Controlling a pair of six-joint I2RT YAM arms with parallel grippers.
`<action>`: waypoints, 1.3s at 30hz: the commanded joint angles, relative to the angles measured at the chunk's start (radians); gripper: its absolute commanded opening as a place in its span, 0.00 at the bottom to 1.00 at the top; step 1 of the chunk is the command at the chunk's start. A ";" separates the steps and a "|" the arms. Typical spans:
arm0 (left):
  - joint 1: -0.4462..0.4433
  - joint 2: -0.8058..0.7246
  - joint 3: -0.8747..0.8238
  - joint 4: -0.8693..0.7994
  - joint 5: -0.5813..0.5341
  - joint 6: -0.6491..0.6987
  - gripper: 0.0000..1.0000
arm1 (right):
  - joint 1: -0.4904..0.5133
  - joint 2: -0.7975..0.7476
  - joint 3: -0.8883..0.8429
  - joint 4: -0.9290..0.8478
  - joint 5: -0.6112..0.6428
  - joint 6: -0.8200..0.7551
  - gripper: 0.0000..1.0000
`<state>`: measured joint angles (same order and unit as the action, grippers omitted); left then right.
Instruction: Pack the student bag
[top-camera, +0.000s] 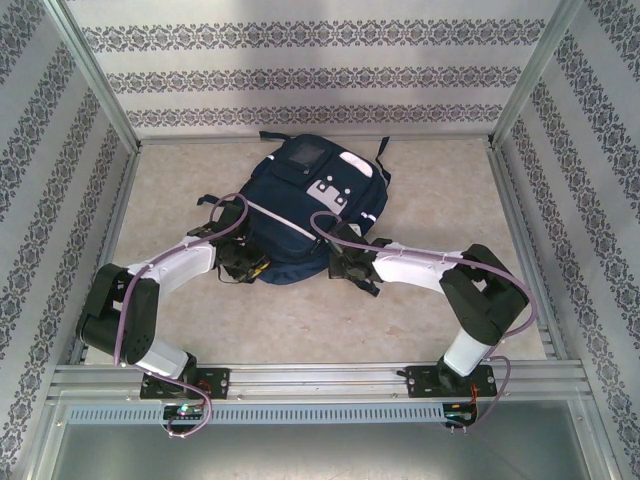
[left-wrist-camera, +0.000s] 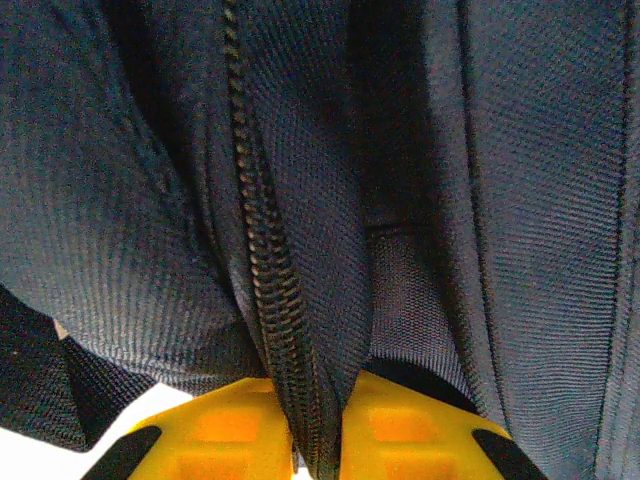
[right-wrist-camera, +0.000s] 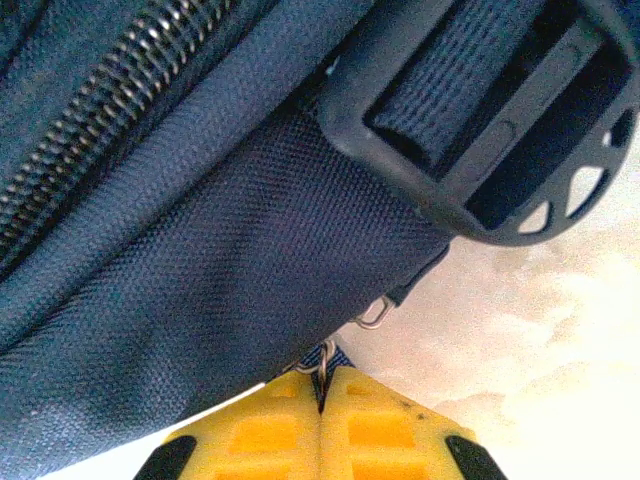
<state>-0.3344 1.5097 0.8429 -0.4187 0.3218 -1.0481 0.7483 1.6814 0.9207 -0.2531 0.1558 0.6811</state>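
Beige table (top-camera: 440, 200), student bag (top-camera: 305, 195), left end effector (left-wrist-camera: 318, 400) pinching zipper (left-wrist-camera: 258, 250)

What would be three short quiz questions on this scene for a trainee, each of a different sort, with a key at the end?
1. True or false: the left gripper is shut on the zipper seam of the student bag.
2. Multiple choice: which hard part of the bag sits above the right gripper in the right wrist view?
A. a black plastic buckle
B. a red button
C. a wooden toggle
3. Short answer: what do the right gripper's closed fingers pinch at their tips?

Key: 1 true. 2 A. 3 what looks like a small metal pull at the bag's edge.
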 joint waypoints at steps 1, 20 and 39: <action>-0.024 0.006 -0.028 0.004 -0.008 0.027 0.16 | -0.009 -0.060 0.002 -0.048 -0.003 0.011 0.27; -0.545 0.143 0.151 -0.096 0.098 0.269 0.30 | -0.270 -0.712 -0.181 -0.264 0.060 0.056 0.66; -0.605 0.140 0.216 0.191 0.189 0.514 1.00 | -0.305 -0.822 -0.146 -0.264 0.004 -0.106 0.98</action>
<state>-0.9302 1.6974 1.0554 -0.3573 0.5190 -0.6491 0.4385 0.8997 0.7429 -0.4984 0.1501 0.6430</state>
